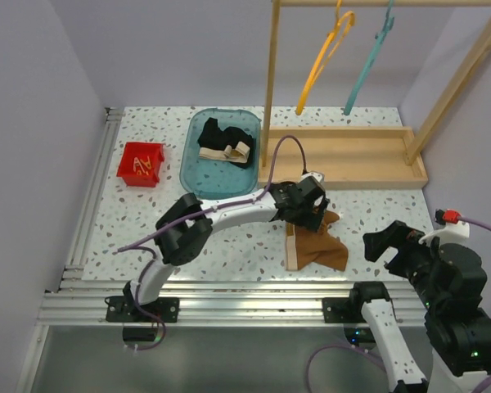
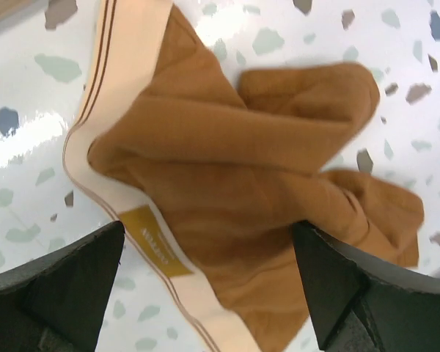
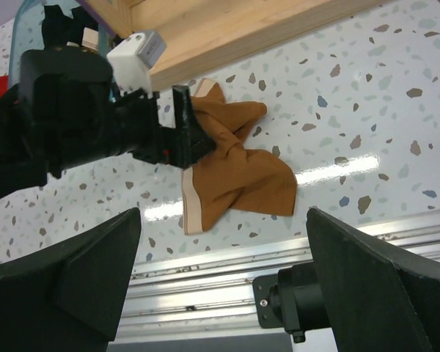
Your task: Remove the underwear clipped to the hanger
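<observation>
The rust-brown underwear (image 2: 235,169) lies crumpled on the counter (image 1: 376,205) directly beneath the left pincer (image 2: 207,242), whose jaws stand wide and straddle the cloth. Its long axis runs from the wooden rack base (image 1: 344,155) toward the near edge. The right pincer (image 1: 393,246), also wide and holding nothing, sits well apart, so the left arm is nearer. The black underwear (image 1: 221,143) lies in the teal bin (image 1: 188,168) to the left, with bare counter between.

High rear overview; two downward wrist close-ups (shared: brown underwear (image 1: 315,246))
</observation>
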Robot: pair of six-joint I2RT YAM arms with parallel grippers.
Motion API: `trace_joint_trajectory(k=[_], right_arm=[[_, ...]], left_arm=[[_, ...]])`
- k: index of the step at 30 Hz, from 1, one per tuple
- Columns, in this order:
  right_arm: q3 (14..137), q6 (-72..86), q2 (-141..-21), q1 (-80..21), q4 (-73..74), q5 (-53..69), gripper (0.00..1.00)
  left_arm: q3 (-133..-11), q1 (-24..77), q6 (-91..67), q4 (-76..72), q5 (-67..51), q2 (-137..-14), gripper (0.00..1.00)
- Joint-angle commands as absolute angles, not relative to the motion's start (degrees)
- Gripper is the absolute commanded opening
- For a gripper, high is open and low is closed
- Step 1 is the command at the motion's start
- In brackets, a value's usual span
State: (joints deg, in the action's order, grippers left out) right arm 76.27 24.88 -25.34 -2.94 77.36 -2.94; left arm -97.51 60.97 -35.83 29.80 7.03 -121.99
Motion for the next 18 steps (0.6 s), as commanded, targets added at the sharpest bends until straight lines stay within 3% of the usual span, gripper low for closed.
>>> trace_joint_trajectory(k=[1, 7, 11, 13, 16, 17, 18], right_arm=[[74.97, 26.54, -23.39, -2.81, 86.48, 0.95, 0.98], [74.79, 24.88, -22.41, -2.81, 89.38, 1.23, 0.98], [75.59, 23.65, -23.02, -2.81, 89.65, 1.67, 0.98], [75.76, 23.03, -23.38, -2.81, 89.47, 2.02, 0.98], [75.94, 22.5, -23.82, -2.81, 88.69, 2.72, 0.98], [75.94, 22.41, -23.91, -2.81, 88.68, 2.9, 0.98], [75.94, 22.41, -24.08, -2.81, 88.59, 2.99, 0.98]], left_arm=[[-106.15, 62.84, -38.06, 32.69, 17.74, -126.64, 1.0], [-107.23, 65.04, -39.46, 26.73, 17.06, -130.6, 1.0], [-111.79, 65.39, -40.34, 30.58, 16.0, -135.87, 1.0], [-113.63, 65.57, -40.17, 31.9, 15.39, -138.33, 0.92], [-111.89, 65.92, -39.11, 30.07, 14.68, -138.52, 0.51], [-110.84, 65.92, -39.02, 29.45, 14.68, -137.56, 0.23], [-108.22, 65.92, -39.2, 28.75, 15.37, -136.85, 0.09]])
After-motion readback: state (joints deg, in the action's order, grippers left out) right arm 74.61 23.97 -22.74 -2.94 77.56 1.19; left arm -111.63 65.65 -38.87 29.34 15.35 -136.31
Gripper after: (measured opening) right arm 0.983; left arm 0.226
